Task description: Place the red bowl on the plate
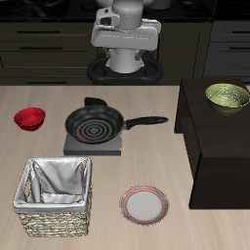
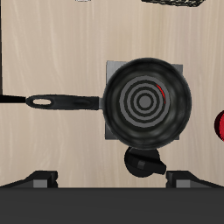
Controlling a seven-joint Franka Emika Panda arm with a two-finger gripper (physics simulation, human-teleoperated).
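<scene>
— On the table, what do you log?

— I list: the red bowl (image 1: 30, 118), far back near one side edge, untouched; the plate (image 1: 144, 204), bare, close to the front edge beside a woven basket (image 1: 54, 199).

— Between them?

— A black frying pan (image 1: 95, 124) on a grey stove pad (image 1: 93, 145) (the wrist camera looks straight down on it). An olive-green bowl (image 1: 228, 96) sits on the dark cabinet (image 1: 220, 146).

— And the gripper (image 2: 109, 181)?

— Only its fingertips (image 2: 41, 179) show, standing wide apart, holding nothing.
</scene>
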